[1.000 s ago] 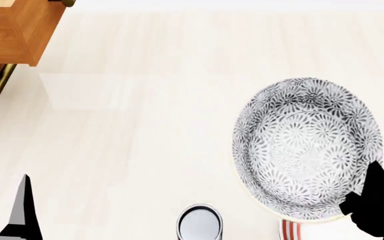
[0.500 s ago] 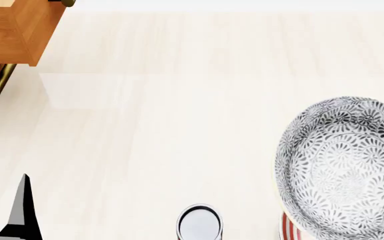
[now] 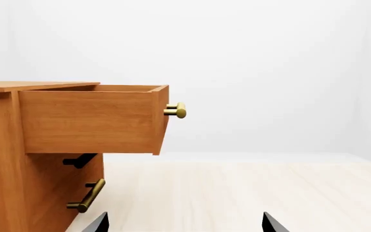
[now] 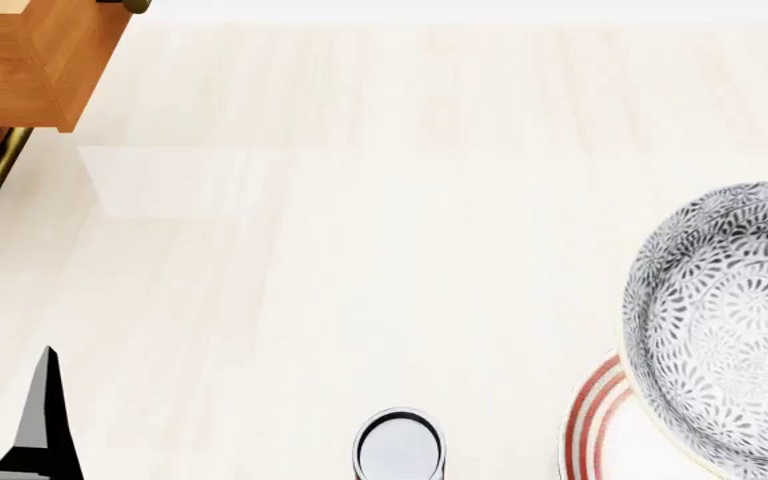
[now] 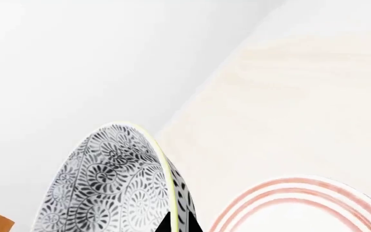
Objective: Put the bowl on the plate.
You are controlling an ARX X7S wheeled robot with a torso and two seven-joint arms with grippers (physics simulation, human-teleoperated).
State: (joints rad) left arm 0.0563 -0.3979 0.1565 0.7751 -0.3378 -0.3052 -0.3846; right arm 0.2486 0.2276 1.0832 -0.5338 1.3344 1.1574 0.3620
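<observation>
Right wrist view: claw (image 5: 178,223) pinches the bowl (image 5: 108,183) rim above plate (image 5: 301,208).

A wide bare stretch of pale table (image 4: 357,200) lies open across the middle. At the far left, a wooden cabinet (image 4: 24,60) with an open drawer (image 3: 92,118) juts out. At the right edge, the bowl (image 4: 731,330) overlaps the plate (image 4: 595,420).
</observation>
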